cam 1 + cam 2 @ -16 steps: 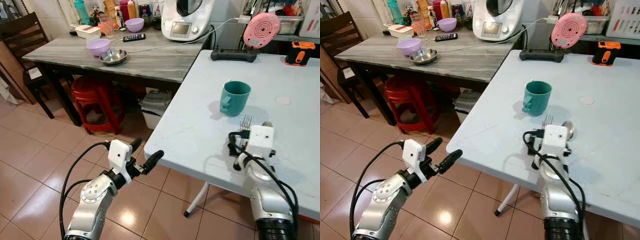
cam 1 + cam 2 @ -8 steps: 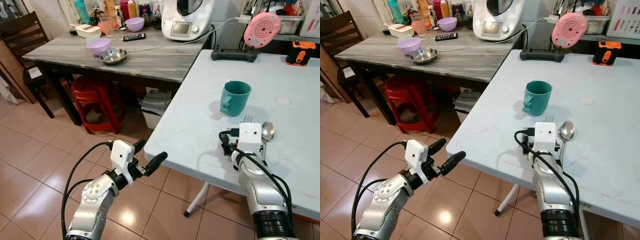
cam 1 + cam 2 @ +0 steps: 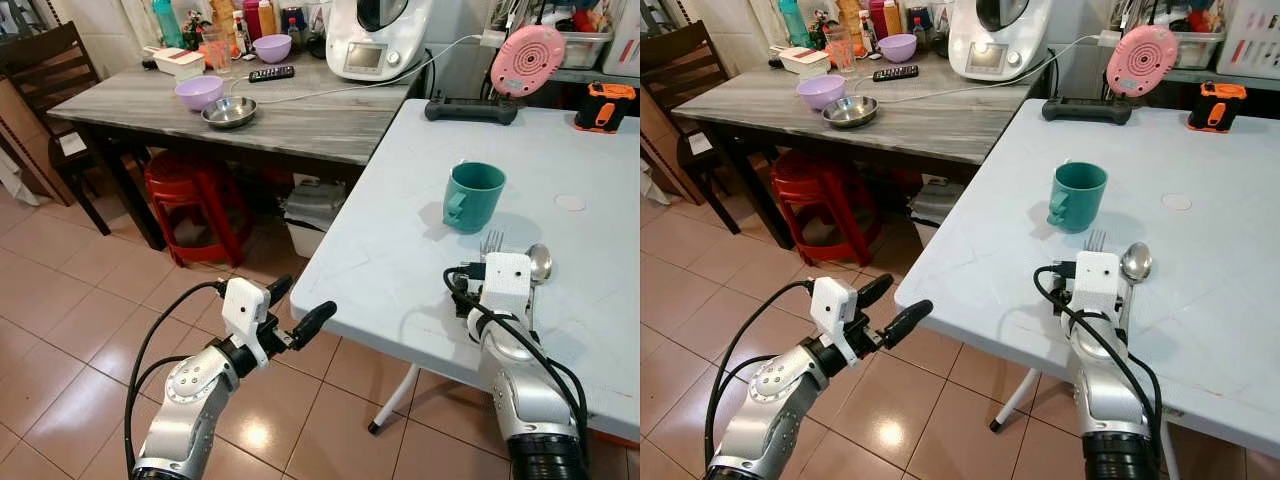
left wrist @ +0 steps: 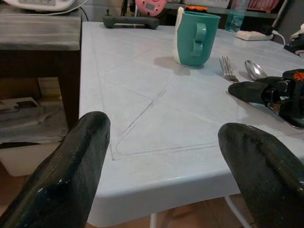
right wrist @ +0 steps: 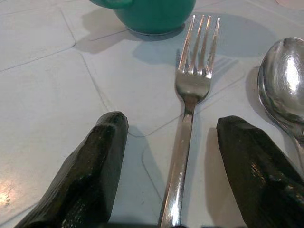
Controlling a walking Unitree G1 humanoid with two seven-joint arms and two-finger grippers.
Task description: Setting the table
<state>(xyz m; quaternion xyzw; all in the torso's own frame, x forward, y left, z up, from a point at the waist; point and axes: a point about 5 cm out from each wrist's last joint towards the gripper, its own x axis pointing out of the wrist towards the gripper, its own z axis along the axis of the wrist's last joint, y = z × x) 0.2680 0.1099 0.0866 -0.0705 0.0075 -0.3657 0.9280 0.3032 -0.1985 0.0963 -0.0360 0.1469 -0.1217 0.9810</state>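
Black and spread wide, the two fingers of the right claw (image 5: 173, 180) straddle the handle of one silver metal fork (image 5: 190, 109) without touching it; the fork is released and lies flat on the white plastic tabletop (image 3: 380, 250). Just to its right lies one shiny metal spoon (image 3: 538, 263), parallel to the fork. Just beyond the fork's tines stands one teal ceramic mug (image 3: 470, 196), upright, handle turned toward the near edge.

Off the tabletop's near left corner, the left claw (image 3: 290, 312) hovers over the tiled floor, fingers apart and holding nothing.

Judging by the layout, one place is partly set: mug, fork and spoon are down. No plate or bowl sits there yet; two lilac bowls (image 3: 198, 92) and one steel dish (image 3: 228, 112) wait on the grey tabletop (image 3: 320, 125) at far left.
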